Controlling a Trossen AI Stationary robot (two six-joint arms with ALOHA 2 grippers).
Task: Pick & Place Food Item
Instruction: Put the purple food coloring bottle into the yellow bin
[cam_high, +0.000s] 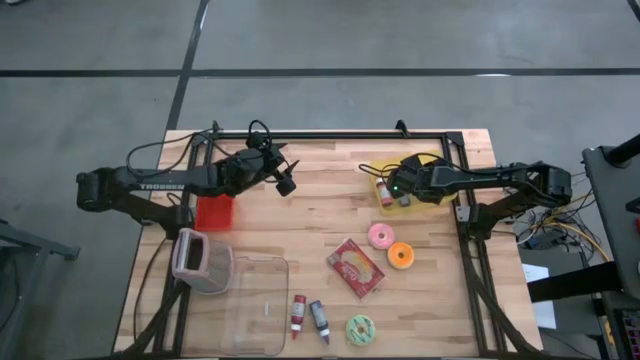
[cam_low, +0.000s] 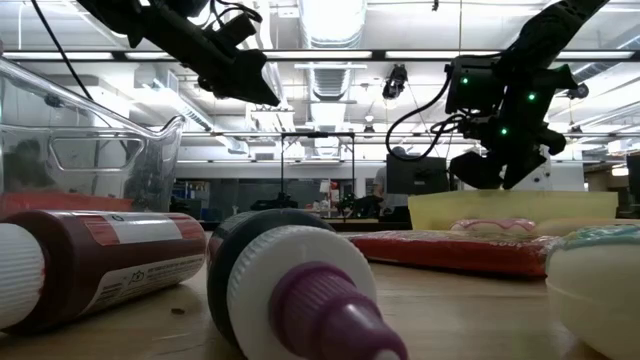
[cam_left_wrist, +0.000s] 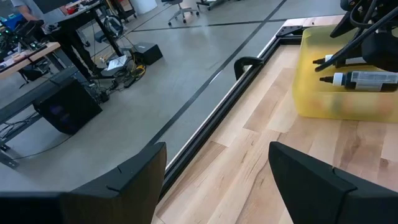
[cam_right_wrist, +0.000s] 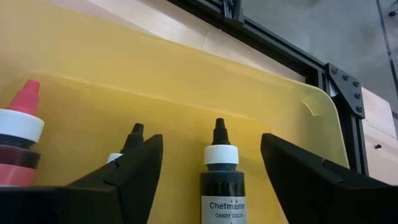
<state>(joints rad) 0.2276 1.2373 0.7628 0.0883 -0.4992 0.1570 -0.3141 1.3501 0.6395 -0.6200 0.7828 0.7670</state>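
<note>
The right gripper (cam_right_wrist: 211, 168) hangs inside the yellow bin (cam_right_wrist: 186, 93) at the table's far right, jaws apart on either side of a black-capped Chefmaster colour bottle (cam_right_wrist: 221, 177) lying in the bin, not yet touching it; a pink-capped bottle (cam_right_wrist: 18, 134) lies beside it. This looks like the grasp step; next the jaws would need to lower and close on the bottle. The left gripper (cam_left_wrist: 214, 180) waits with jaws apart above the far-left table.

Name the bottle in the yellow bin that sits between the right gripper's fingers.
The black-capped Chefmaster bottle; the red-capped bottle lies off to one side.
</note>
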